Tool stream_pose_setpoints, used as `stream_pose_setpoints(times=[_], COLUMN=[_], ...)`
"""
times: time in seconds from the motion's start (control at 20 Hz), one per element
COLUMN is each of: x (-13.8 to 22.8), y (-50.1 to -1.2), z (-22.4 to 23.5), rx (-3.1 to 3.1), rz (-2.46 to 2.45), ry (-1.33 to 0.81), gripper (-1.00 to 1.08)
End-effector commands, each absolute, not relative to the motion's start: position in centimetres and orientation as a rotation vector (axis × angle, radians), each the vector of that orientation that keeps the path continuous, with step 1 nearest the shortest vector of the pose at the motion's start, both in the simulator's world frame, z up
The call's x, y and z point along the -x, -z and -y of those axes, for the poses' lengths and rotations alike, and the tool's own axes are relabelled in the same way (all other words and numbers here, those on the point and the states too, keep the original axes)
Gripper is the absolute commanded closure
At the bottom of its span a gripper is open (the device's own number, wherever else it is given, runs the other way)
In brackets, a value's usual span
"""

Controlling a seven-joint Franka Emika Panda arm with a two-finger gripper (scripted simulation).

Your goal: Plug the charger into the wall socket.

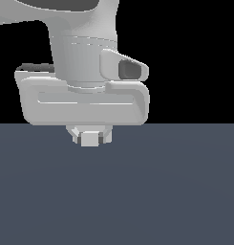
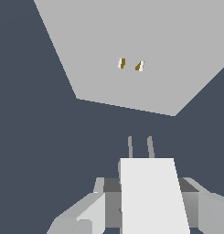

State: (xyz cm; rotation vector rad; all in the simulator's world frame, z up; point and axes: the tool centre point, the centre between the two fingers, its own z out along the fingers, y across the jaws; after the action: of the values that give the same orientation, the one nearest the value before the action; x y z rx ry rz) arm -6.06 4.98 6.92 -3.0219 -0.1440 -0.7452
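My gripper (image 1: pixel 90 136) is shut on the charger (image 1: pixel 90 140), a small white block held between the two fingers just above the dark surface. In the wrist view the charger (image 2: pixel 152 192) sits between the fingers (image 2: pixel 102 208), and its two thin grey prongs (image 2: pixel 130 147) point towards the wall socket (image 2: pixel 131 36). The socket is a flat pale grey plate with two small yellowish slots (image 2: pixel 122 63) at its centre. A gap of dark surface separates the prong tips from the plate. The prongs stand a little off to one side of the slots. The socket is out of sight in the exterior view.
A dark blue-grey surface (image 1: pixel 137 191) fills the lower half of the exterior view and lies around the socket in the wrist view (image 2: pixel 31 137). The arm's pale grey hand body (image 1: pixel 85 103) hangs low over it.
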Motion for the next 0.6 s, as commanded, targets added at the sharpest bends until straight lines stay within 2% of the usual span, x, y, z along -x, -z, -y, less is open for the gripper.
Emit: stream_pose_setpoints(times=[0.0,0.55], x=[6.1,5.9], y=[-7.5,-9.0], z=[-5.4,-6.5], rx=[3.03,3.053], rz=[0.09,-0.063], ry=[0.749,0.754], gripper=[1.08,1.08])
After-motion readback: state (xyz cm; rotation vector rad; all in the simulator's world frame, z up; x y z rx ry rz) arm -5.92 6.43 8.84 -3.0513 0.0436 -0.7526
